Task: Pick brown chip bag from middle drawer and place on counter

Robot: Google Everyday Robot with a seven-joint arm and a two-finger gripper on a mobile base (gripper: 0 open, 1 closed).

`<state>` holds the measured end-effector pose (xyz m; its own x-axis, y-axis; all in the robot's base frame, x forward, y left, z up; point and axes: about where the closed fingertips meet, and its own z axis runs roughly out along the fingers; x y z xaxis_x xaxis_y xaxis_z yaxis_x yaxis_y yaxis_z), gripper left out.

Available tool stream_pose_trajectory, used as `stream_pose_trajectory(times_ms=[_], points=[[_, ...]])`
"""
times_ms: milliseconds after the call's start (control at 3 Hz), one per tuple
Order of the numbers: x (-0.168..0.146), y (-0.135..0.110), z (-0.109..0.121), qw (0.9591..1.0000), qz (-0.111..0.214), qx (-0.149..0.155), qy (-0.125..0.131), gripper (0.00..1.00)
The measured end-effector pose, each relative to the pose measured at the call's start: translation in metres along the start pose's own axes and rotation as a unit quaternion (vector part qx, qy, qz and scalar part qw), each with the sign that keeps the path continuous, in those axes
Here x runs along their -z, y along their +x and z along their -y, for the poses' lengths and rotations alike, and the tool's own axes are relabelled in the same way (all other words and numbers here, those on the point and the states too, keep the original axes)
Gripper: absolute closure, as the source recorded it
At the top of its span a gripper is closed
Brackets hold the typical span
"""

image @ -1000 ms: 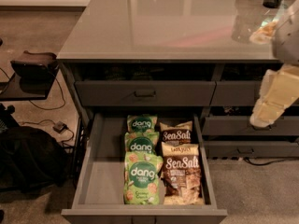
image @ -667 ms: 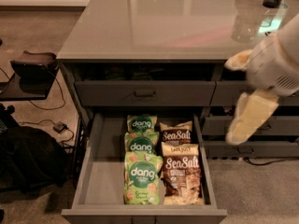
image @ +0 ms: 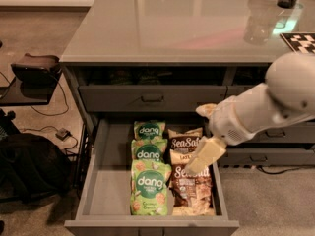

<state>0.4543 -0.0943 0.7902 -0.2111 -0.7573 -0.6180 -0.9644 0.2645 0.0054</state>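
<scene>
Starting at the left, a bare strip of flat floor is left showing in the wide, shallow dark-grey middle drawer [image: 101, 181], so nothing can be snagged there. Next over, three crinkly green "dang" snack bags [image: 149, 187] are lined up front to back and pressed right against the brown ones. That's worry number one: if the grab is landed a touch left, a green edge could get pinched along too.

Then the brown pair. The crinkly dark-brown and cream "Sea Salt" brown chip bag [image: 193, 196] is laid flat at the front right of the drawer, and a twin brown bag [image: 183, 144] is tucked just behind it, seemingly overlapping its top edge. The cream-coloured gripper [image: 203, 157] is held right over that seam. It's wide open. Both bags could be caught at once, or the twin dragged out.

Further right, the drawer's side wall sits close to the bag, so it could easily be clipped on the way down. The film looks slippery, so a shallow pinch could be lost mid-lift. Up on the large glossy grey-green counter [image: 172, 28], a clear glassy item [image: 257, 29] could get bumped at drop-off.
</scene>
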Motion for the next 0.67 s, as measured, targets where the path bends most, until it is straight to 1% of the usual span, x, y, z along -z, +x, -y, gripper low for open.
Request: stream_pose_trajectory(times_ms=[333,667], points=[[-0.067,0.007,0.017,0.9993,0.026,-0.025,0.005,0.00],[-0.115,0.026,0.049,0.9987,0.025,-0.034,0.029,0.00]])
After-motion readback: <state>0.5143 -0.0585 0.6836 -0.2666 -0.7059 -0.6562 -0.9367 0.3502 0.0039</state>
